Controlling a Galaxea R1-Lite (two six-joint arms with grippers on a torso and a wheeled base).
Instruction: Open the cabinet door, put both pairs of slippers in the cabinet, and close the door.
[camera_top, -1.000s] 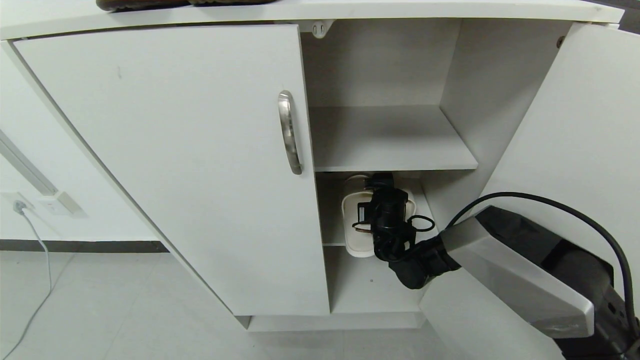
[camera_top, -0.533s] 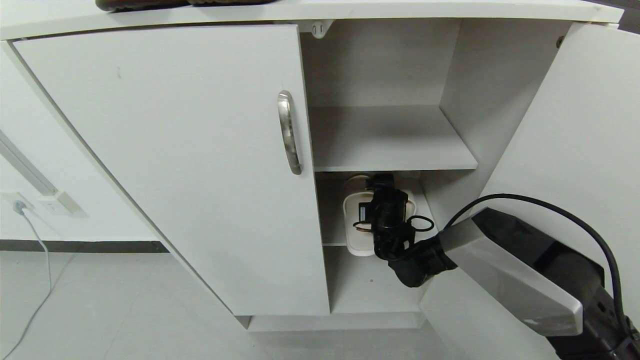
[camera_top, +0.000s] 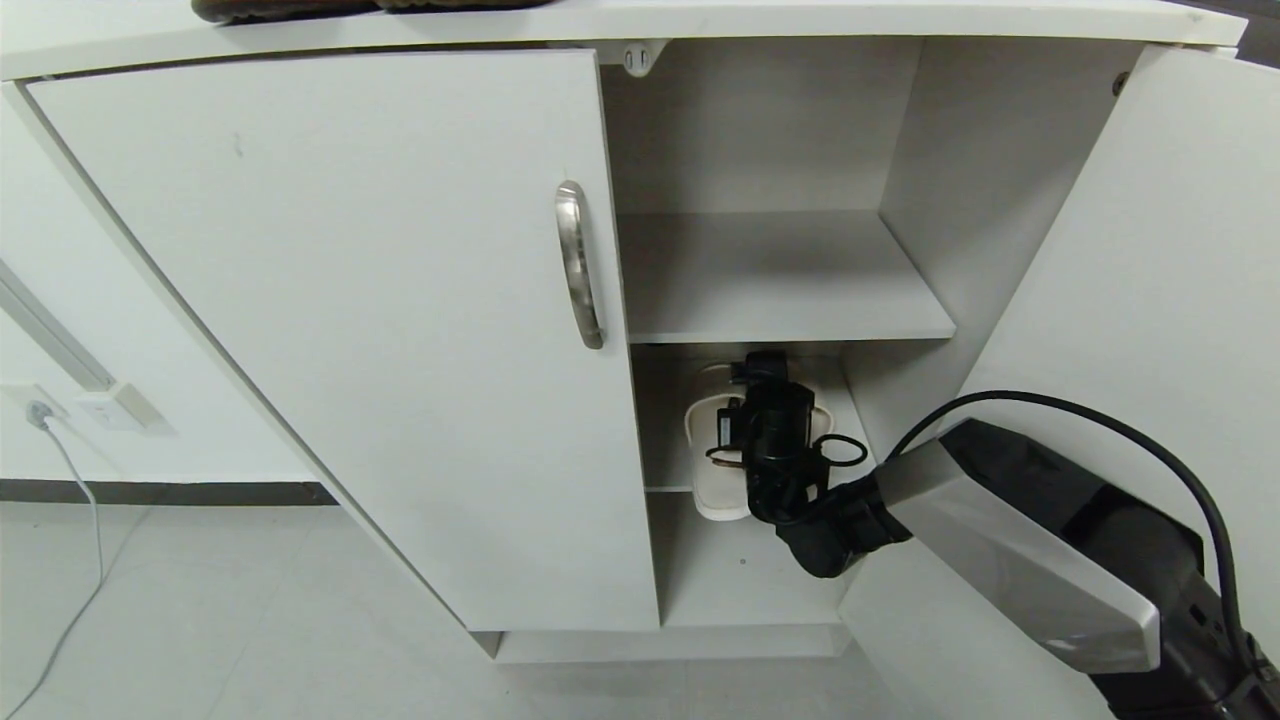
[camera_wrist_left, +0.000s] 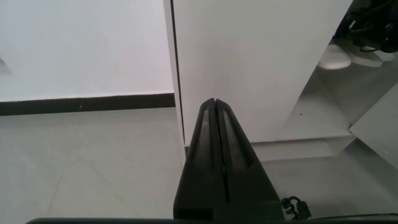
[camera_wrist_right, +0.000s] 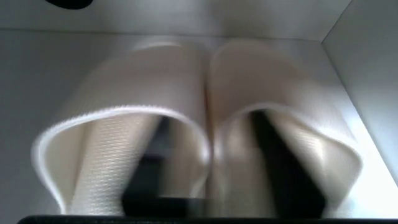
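The left gripper (camera_wrist_left: 214, 102) hangs low in front of the closed left door (camera_top: 350, 300), its jaws pressed together on nothing. A dark pair of slippers (camera_top: 290, 8) lies on top of the cabinet (camera_top: 760, 130), toward its left. In the open right half, the white slippers (camera_top: 712, 478) sit on the lower shelf (camera_top: 660, 450), their near ends overhanging its edge. The right gripper (camera_top: 762, 375) is inside with them, jaws opening to let go of the pair, one finger in each slipper. The right door (camera_top: 1150, 300) stands open.
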